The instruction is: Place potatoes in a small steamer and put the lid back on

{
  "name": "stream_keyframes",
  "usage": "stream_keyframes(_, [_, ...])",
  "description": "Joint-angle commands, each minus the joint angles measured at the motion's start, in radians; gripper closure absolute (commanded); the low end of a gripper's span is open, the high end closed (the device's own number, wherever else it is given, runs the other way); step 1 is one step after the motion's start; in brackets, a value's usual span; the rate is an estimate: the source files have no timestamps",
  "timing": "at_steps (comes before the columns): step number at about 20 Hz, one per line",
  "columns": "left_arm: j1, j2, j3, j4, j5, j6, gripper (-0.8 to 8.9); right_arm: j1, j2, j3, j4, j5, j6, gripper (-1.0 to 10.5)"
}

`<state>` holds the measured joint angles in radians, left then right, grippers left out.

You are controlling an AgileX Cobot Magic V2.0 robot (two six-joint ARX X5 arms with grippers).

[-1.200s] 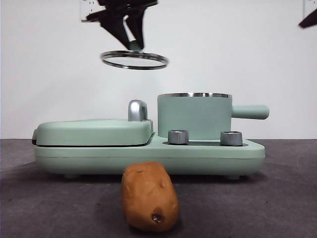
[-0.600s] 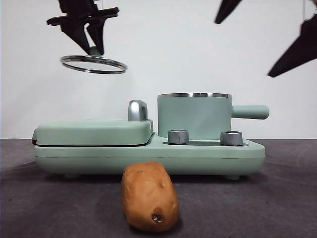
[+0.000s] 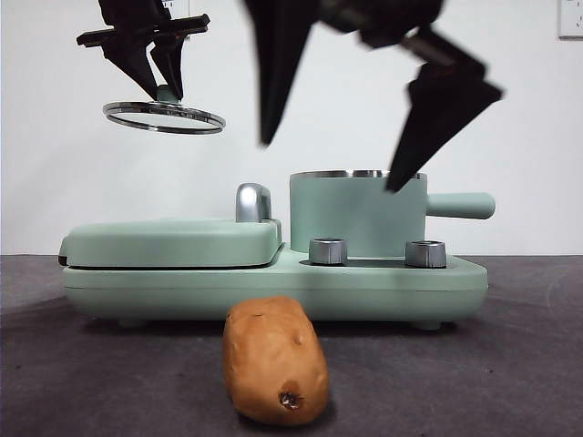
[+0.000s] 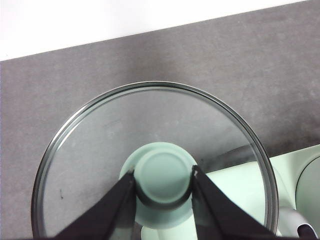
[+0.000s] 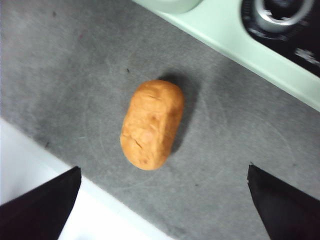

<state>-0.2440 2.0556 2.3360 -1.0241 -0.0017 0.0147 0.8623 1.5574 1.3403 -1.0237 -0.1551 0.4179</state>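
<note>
A: Where did things stand?
B: Left gripper (image 4: pixel 162 186) pinched the lid (image 3: pixel 164 117) by its knob, aloft; right gripper (image 3: pixel 339 127) hung wide open above the potato (image 5: pixel 151 124) on the counter (image 3: pixel 510 364).
A: Advice?
B: Straddle its narrow middle, then carry it to the uncovered steamer (image 3: pixel 357 213).

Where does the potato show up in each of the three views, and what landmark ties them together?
Front view: the potato lies on the dark table, bottom centre, in front of the green cooker base.
Left wrist view: not in it; the left gripper holds the lid by its knob.
Right wrist view: centre of the picture, on the table, between the open right jaws.
Shared landmark: the cooker base, seen in all three views.
</note>
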Motion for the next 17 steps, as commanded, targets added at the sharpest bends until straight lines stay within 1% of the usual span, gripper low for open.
stream_keyframes(1, [0.002,-0.010,0.043,0.021,0.002,0.008,8.09,0.046,0.103,0.046,-0.003,0.008,0.029,3.6])
stream_keyframes(3, [0.002,-0.010,0.043,0.021,0.002,0.008,8.09,0.071,0.177,0.059,-0.002,0.027,0.036,3.6])
stream_keyframes(6, [0.002,-0.010,0.043,0.021,0.002,0.008,8.09,0.092,0.266,0.059,0.024,0.034,0.035,3.6])
stream_keyframes(10, [0.002,-0.010,0.043,0.022,0.002,0.007,8.09,0.105,0.333,0.059,0.067,0.052,0.019,3.7])
stream_keyframes(13, [0.003,-0.010,0.043,0.022,0.002,0.008,8.09,0.105,0.348,0.059,0.084,0.052,0.009,5.3])
stream_keyframes(15, [0.003,-0.010,0.043,0.022,0.002,0.007,8.09,0.105,0.349,0.059,0.085,0.052,0.007,6.7])
stream_keyframes(17, [0.003,-0.010,0.043,0.022,0.002,0.007,8.09,0.105,0.349,0.059,0.084,0.051,-0.003,7.4])
